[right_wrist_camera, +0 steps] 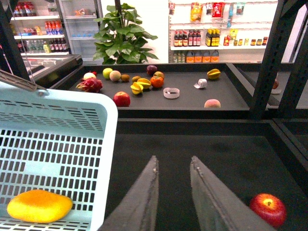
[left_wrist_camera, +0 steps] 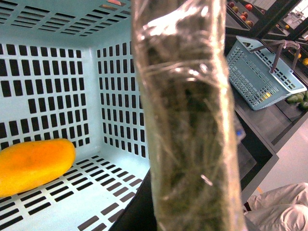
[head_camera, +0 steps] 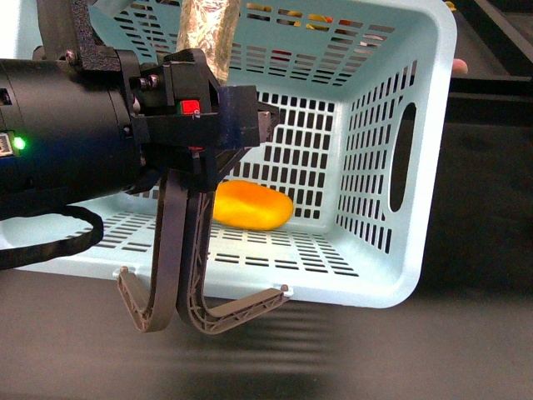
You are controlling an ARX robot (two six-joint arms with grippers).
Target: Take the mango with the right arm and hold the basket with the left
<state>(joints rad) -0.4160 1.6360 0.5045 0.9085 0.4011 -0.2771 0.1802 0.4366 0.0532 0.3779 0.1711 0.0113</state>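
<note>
Fingers (right_wrist_camera: 143,202) of the right end effector (right_wrist_camera: 173,161) both show on its wrist cam: small gap between them, nothing in it, so parted and empty, hanging over the dark tabletop (right_wrist_camera: 226,154). Red apple (right_wrist_camera: 267,208) sits on the tabletop near one finger. Basket (right_wrist_camera: 57,120) is just beside the other finger, tipped on its side, mouth toward the front cam. Mango (right_wrist_camera: 39,206) lies inside on the lower slotted wall, apart from the fingertips, no end effector touching it.

Left end effector (head_camera: 250,117): I see black housing at the basket mouth but no fingers, so I cannot tell how far open it is or what it has hold of. Left arm (head_camera: 75,142) shows a green light (head_camera: 18,143) and red button (head_camera: 191,107). Both grey-brown handles (head_camera: 196,283) run from the basket's lower rim up to the underside of that housing. Film-wrapped column (left_wrist_camera: 187,115) fills the middle of the left wrist cam; can't tell what it is. Mango sits beyond it, near the basket's back wall.

Well beyond the right end effector: raised dark shelf (right_wrist_camera: 231,96) with dragon fruit (right_wrist_camera: 90,85), far apple (right_wrist_camera: 121,98), star fruits (right_wrist_camera: 139,86), orange (right_wrist_camera: 157,81), peach (right_wrist_camera: 212,103), white ring (right_wrist_camera: 171,93). Behind that, potted plant (right_wrist_camera: 122,36) and bottles (right_wrist_camera: 192,37) on store racks. Left wrist cam catches a second blue basket (left_wrist_camera: 260,72) far off.
</note>
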